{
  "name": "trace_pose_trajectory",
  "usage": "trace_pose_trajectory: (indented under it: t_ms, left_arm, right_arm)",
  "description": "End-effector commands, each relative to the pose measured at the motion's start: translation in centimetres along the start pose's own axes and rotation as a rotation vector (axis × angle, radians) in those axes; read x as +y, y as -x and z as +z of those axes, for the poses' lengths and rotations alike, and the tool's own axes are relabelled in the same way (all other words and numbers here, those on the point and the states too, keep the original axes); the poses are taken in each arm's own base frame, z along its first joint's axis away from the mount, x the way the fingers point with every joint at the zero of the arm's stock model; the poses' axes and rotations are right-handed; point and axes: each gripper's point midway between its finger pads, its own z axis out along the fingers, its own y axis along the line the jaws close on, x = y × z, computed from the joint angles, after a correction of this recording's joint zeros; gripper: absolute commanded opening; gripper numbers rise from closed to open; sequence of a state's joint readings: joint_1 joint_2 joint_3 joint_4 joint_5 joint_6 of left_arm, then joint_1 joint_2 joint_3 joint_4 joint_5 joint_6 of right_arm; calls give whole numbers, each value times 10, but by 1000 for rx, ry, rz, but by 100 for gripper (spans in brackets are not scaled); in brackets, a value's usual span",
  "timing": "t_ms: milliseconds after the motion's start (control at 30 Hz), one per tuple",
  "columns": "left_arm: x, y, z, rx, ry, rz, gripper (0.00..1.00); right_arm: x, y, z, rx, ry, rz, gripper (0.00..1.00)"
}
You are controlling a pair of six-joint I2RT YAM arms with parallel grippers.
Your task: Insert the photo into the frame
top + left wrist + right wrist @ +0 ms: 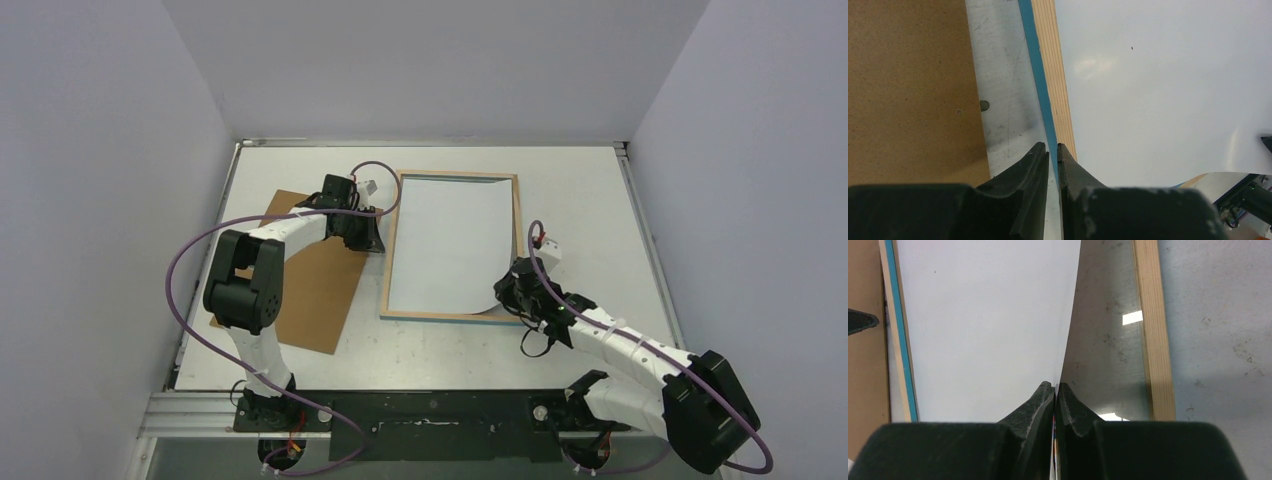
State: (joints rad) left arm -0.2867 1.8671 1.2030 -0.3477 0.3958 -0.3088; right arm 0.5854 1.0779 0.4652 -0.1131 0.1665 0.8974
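Observation:
The frame (pixel 518 220) lies face down on the table, wooden reverse up, its blue border showing along the left side (pixel 1040 90). The photo (pixel 450 240) lies in it with its white back up; its printed side is hidden. The sheet's near right corner is lifted off the glass. My right gripper (pixel 512 285) is shut on that edge of the photo (pixel 983 325), with a sliver of colour between the fingers in the right wrist view (pixel 1055 387). My left gripper (pixel 378 240) is shut and empty, just beside the frame's left rail (pixel 1053 150).
A plain brown backing board (pixel 315 290) lies left of the frame, under the left arm, and also shows in the left wrist view (pixel 908 85). Bare glass (pixel 1108 330) shows right of the photo inside the frame's right rail (pixel 1153 340). White walls surround the table.

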Motion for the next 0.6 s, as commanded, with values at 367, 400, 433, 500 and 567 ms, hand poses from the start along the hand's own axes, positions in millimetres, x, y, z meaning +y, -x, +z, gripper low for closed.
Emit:
trace_pose_trajectory:
  t_ms: [367, 400, 433, 500, 567]
  left_arm:
    - [-9, 16, -3, -36, -30, 30, 10]
    - [-9, 17, -3, -36, -31, 31, 10]
    - [-10, 16, -3, -35, -31, 31, 10]
    - [-10, 17, -3, -35, -34, 34, 10]
    - [-11, 18, -4, -36, -36, 34, 10]
  right_arm:
    - [12, 15, 5, -17, 43, -50, 8]
    - [11, 16, 6, -15, 40, -52, 8]
    - [11, 16, 6, -14, 40, -55, 9]
    - [10, 17, 7, -11, 38, -62, 10]
    - [10, 17, 8, -6, 38, -63, 11]
